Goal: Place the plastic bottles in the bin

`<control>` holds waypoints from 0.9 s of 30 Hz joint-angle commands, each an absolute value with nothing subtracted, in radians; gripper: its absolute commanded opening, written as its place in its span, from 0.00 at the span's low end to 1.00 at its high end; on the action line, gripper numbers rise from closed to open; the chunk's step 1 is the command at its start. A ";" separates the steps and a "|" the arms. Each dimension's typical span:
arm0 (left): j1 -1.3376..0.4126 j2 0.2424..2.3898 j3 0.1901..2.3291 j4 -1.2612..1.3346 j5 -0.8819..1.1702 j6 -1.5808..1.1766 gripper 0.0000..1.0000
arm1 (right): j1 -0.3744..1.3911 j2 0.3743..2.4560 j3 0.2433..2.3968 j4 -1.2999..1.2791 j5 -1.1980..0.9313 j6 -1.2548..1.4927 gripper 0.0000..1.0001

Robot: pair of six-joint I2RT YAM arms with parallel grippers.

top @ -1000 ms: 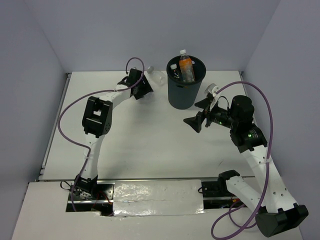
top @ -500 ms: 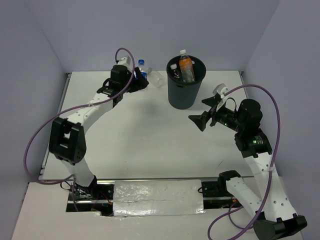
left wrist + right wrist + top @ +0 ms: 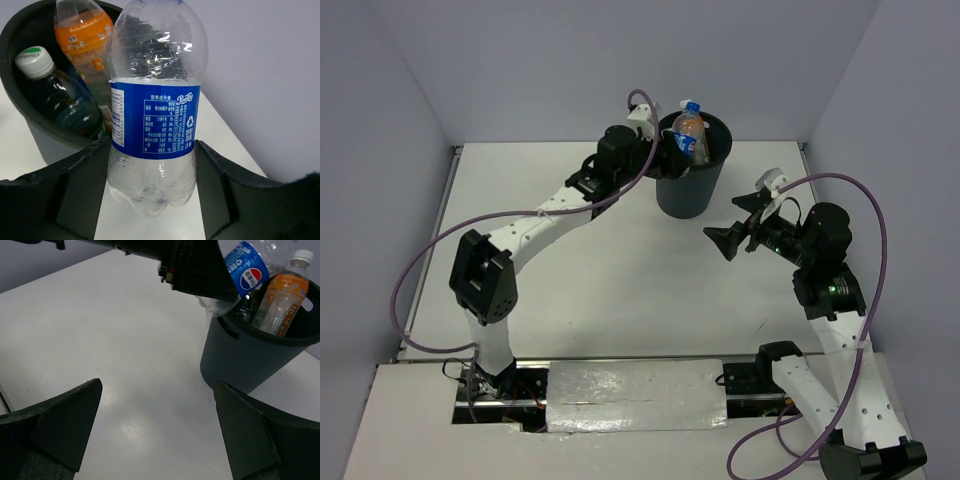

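My left gripper [image 3: 665, 152] is shut on a clear bottle with a blue label [image 3: 154, 105] and holds it at the left rim of the dark grey bin [image 3: 686, 188], its blue cap [image 3: 693, 107] over the opening. The held bottle also shows in the right wrist view [image 3: 246, 265]. Inside the bin stand an orange bottle [image 3: 86, 35] and a clear bottle with a pale cap [image 3: 56, 97]. The orange bottle also shows in the right wrist view [image 3: 280, 292]. My right gripper [image 3: 738, 222] is open and empty, right of the bin [image 3: 250, 357], above the table.
The white table [image 3: 610, 280] is walled by pale panels at the back and sides. The left arm stretches across the table's left half to the bin. Purple cables loop from both arms.
My left gripper has lifted the blue-label bottle from the far table and carried it right to the bin's rim. My right gripper has drifted slightly right and stays open.
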State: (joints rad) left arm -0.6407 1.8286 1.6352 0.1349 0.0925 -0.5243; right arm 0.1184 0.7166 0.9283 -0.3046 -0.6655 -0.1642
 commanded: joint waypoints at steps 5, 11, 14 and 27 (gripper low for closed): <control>-0.641 1.989 1.839 0.163 -0.026 -0.532 0.31 | 0.110 0.718 0.923 -0.256 -0.706 -0.150 1.00; -0.643 2.004 1.869 0.260 0.044 -0.598 0.31 | 0.107 0.719 0.922 -0.256 -0.713 -0.152 1.00; -0.644 1.974 1.809 0.328 0.084 -0.629 0.30 | 0.109 0.719 0.922 -0.256 -0.716 -0.152 1.00; -0.655 2.034 1.833 0.451 -0.093 -0.617 0.46 | 0.103 0.726 0.917 -0.252 -0.716 -0.143 1.00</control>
